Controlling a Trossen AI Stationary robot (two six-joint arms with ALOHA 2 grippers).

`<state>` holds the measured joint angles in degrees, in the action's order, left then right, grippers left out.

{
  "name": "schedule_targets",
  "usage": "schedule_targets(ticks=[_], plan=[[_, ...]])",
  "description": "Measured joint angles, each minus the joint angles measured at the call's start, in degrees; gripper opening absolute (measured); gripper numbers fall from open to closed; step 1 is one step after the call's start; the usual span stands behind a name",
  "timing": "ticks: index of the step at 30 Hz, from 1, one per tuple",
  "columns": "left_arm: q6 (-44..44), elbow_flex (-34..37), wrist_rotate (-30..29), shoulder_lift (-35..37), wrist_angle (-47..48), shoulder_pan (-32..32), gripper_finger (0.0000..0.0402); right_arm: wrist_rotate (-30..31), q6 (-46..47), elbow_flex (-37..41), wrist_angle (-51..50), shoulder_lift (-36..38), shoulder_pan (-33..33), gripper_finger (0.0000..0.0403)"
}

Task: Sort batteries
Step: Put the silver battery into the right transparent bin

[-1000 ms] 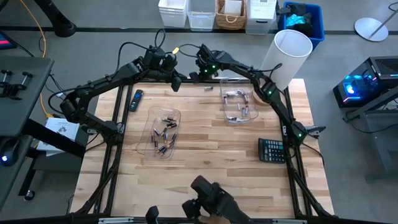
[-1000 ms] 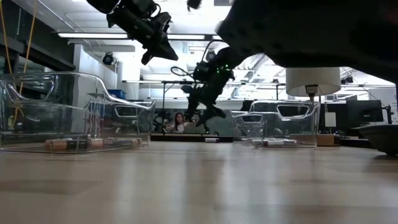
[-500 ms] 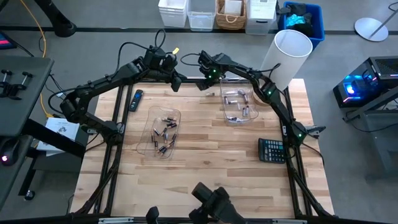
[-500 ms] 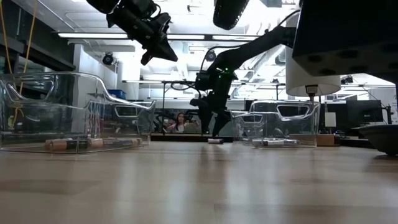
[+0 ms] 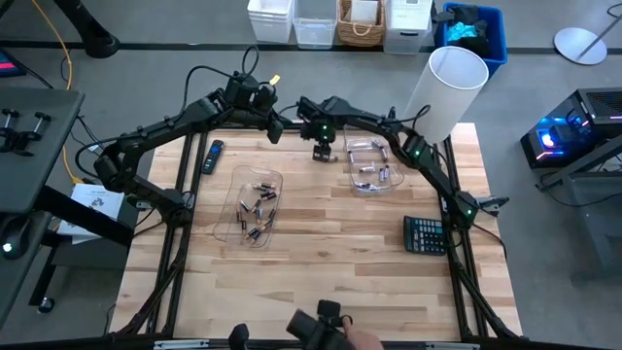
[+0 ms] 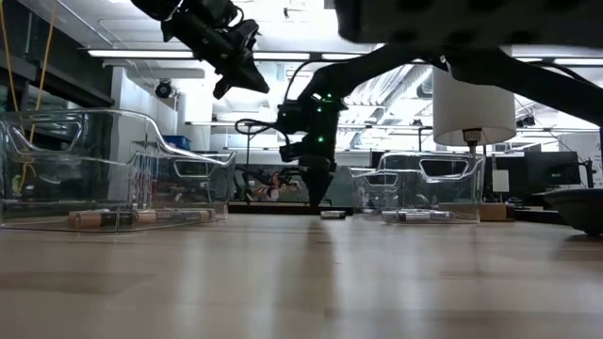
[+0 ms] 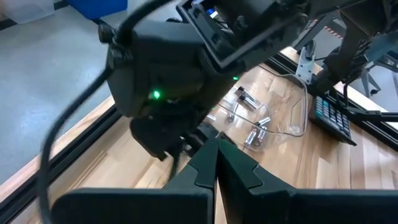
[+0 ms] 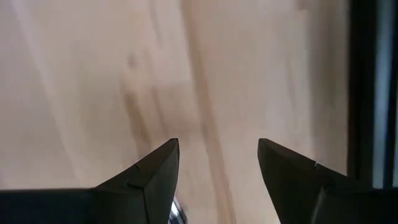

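Note:
The loose silvery battery [image 6: 332, 215] lies on the wood near the table's far edge. My right gripper [image 5: 319, 151] points down just beside it, open, with its tips low over the table [image 6: 314, 198]. In the right wrist view the gripper [image 8: 217, 152] is open over blurred wood, and a silvery bit [image 8: 178, 215] shows by one finger. My left gripper [image 5: 275, 127] is shut, raised over the far edge [image 6: 233, 83]. Dark batteries [image 5: 257, 205] lie in the left clear tray [image 5: 239, 220], silvery ones [image 5: 370, 167] in the right clear tray [image 5: 356, 146].
A calculator [image 5: 425, 234] lies near the right edge and a slim remote [image 5: 212, 156] near the left edge. A white cylinder [image 5: 452, 86] stands at the far right corner. A dark object [image 5: 321, 326] sits at the near edge. Bare wood lies between the trays and the near edge.
My right gripper has swung from over the far edge toward the near side and down, until its tips stand just above the table beside the loose battery. The dark object at the near edge has shifted. My left arm has kept still.

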<state>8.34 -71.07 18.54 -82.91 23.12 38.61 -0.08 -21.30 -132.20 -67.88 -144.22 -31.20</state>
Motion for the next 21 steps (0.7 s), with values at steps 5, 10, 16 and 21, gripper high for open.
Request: schedule_targets(ticks=[5, 10, 16, 21], plan=[[-0.4, 0.0, 0.1, 0.0, 0.1, 0.0, 0.0000, -1.5, -2.7, 0.0, -4.6, 0.0, 0.8, 0.0213], [-1.0, 0.0, 0.2, 0.0, 0.1, 0.0, 0.0000, -5.1, -2.8, 0.0, -8.8, 0.0, 2.1, 0.0213], [-1.6, 0.0, 0.2, 0.0, 0.2, 0.0, 0.0000, -5.8, -0.6, 0.0, -10.3, 0.0, 4.6, 0.0213], [-1.6, 0.0, 0.3, 0.0, 0.3, 0.0, 0.0000, -1.9, -0.2, 0.0, -11.0, 0.0, 7.3, 0.0213]])
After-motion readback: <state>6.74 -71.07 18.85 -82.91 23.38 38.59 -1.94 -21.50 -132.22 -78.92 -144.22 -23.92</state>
